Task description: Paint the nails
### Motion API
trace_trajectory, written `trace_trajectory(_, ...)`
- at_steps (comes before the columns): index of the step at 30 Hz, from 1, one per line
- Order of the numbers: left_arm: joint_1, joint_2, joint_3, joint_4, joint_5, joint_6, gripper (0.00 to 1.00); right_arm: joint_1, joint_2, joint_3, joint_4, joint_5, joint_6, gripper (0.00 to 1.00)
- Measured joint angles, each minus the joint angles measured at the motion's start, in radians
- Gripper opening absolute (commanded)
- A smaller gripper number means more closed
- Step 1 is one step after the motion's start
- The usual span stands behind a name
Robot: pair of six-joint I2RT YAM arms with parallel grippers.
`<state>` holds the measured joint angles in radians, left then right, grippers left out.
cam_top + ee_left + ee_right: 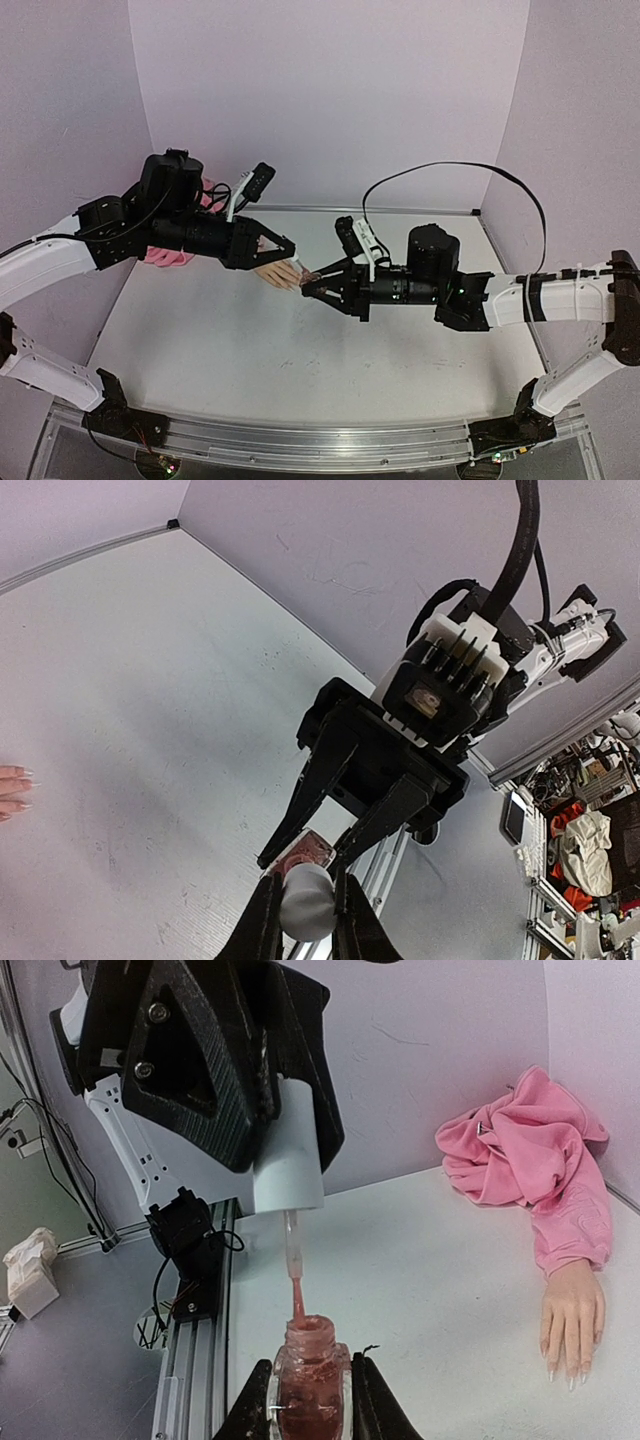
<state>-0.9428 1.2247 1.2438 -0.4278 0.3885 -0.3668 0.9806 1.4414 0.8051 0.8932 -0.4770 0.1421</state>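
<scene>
The mannequin hand (572, 1322) lies palm down on the white table, and its pink sleeve (530, 1155) is bunched behind it. Its pale nails (571, 1383) show at the fingertips. They also appear at the left edge of the left wrist view, nails (22, 777). My right gripper (308, 1392) is shut on the open pinkish polish bottle (308, 1385), held above the table. My left gripper (308, 898) is shut on the white cap (306, 902), with the brush stem (296, 1280) reaching down into the bottle's neck. Both grippers meet just right of the hand (277, 273).
An aluminium rail (300, 440) runs along the table's near edge. Lilac walls close the back and both sides. A black cable (470, 170) arcs above the right arm. The left arm (190, 235) hangs over the pink sleeve.
</scene>
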Motion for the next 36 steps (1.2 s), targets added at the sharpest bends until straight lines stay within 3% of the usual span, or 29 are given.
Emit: trace_trajectory(36, -0.017, 0.059, 0.0, 0.0, 0.011, 0.0, 0.0, 0.003, 0.0, 0.002, 0.018, 0.011, 0.0, 0.0)
